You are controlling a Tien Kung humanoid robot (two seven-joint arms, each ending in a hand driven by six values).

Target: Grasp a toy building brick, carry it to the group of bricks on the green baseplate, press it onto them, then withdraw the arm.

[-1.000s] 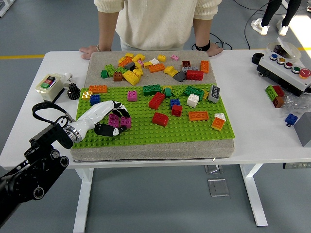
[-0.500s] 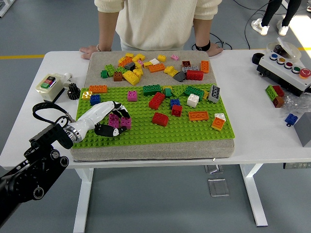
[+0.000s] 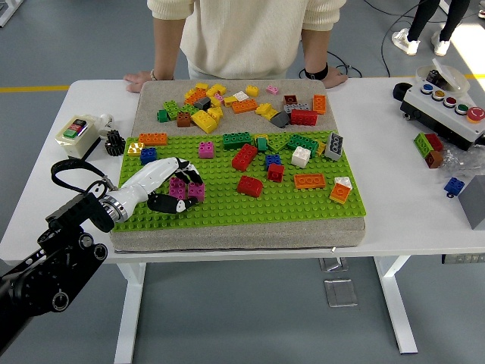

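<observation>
My left hand (image 3: 176, 186) lies on the left part of the green baseplate (image 3: 227, 205). Its fingers are curled around a magenta brick (image 3: 187, 189) that sits on the plate. Several bricks stand on the plate further right, among them a red brick (image 3: 249, 186), another red brick (image 3: 244, 157), a white brick (image 3: 301, 157) and an orange brick (image 3: 309, 180). A loose pile of bricks (image 3: 220, 102) lies on the grey mat (image 3: 151, 102) behind the plate. My right arm is out of view.
A person stands at the far side with a hand (image 3: 138, 79) and another hand (image 3: 327, 75) resting on the table edge. A small button box (image 3: 75, 133) and a black gear (image 3: 114, 142) lie at the left. A control box (image 3: 447, 102) and loose bricks (image 3: 433, 148) lie at the right.
</observation>
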